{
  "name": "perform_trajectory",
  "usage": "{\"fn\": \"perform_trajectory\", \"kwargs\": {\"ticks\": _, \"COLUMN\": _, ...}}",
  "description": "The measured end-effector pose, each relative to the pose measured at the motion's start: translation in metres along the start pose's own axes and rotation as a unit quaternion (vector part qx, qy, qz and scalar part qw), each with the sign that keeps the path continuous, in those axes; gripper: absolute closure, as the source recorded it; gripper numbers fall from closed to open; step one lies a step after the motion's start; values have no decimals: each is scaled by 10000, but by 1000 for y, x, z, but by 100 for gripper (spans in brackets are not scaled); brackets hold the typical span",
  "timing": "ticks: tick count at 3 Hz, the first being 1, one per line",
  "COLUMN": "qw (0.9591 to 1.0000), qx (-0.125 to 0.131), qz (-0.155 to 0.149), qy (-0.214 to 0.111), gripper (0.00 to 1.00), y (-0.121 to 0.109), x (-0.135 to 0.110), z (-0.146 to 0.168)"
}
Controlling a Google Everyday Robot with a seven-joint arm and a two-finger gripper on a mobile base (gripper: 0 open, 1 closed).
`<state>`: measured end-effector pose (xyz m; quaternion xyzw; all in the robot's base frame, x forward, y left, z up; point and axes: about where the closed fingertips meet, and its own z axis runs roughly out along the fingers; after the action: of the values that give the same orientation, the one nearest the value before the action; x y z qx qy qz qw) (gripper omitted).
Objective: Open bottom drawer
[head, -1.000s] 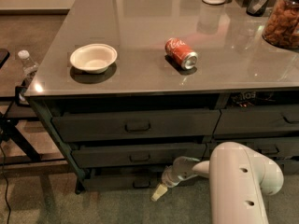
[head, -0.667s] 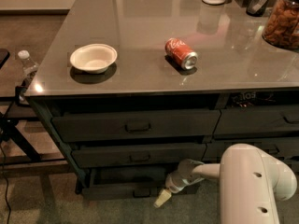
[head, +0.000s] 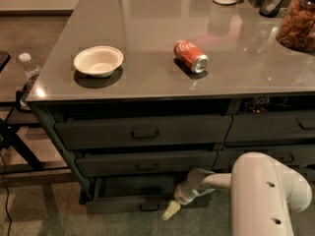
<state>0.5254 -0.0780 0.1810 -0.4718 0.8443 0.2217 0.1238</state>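
Bottom drawer (head: pixel 120 203) stands part-way out. Gripper (head: pixel 171 211) low, just right of its handle (head: pixel 149 207); hold: none.

dark grey-green bottom drawer (head: pixel 118 203); cream gripper (head: pixel 171 211) at desk's 6 o'clock; glossy grey desk (head: pixel 147 23); red can (head: pixel 191 56); white bowl (head: pixel 98 60).

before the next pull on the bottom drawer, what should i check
1. Right drawer: the claw sits low at the bottom drawer, not the ones above: ok.
2. Claw by the handle: just to its right: ok.
3. Hold on the handle: none.
4. Drawer started: its front stands out from the frame, with the tray showing behind: ok.
5. Can on top lies on its side and might roll if jolted: not ok.
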Motion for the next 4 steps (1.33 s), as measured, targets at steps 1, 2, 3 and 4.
{"fn": "perform_trajectory", "kwargs": {"ticks": 1, "qw": 9992, "qx": -233, "qz": 244, "qy": 192, "gripper": 0, "y": 19, "x": 27, "z": 3}}
{"fn": "perform_trajectory", "kwargs": {"ticks": 2, "qw": 9992, "qx": -234, "qz": 245, "qy": 192, "gripper": 0, "y": 19, "x": 24, "z": -2}}
{"fn": "perform_trajectory", "kwargs": {"ticks": 3, "qw": 9971, "qx": -545, "qz": 498, "qy": 193, "gripper": 0, "y": 64, "x": 54, "z": -28}}
{"fn": "perform_trajectory", "kwargs": {"ticks": 4, "qw": 9971, "qx": -545, "qz": 498, "qy": 194, "gripper": 0, "y": 64, "x": 54, "z": -28}}
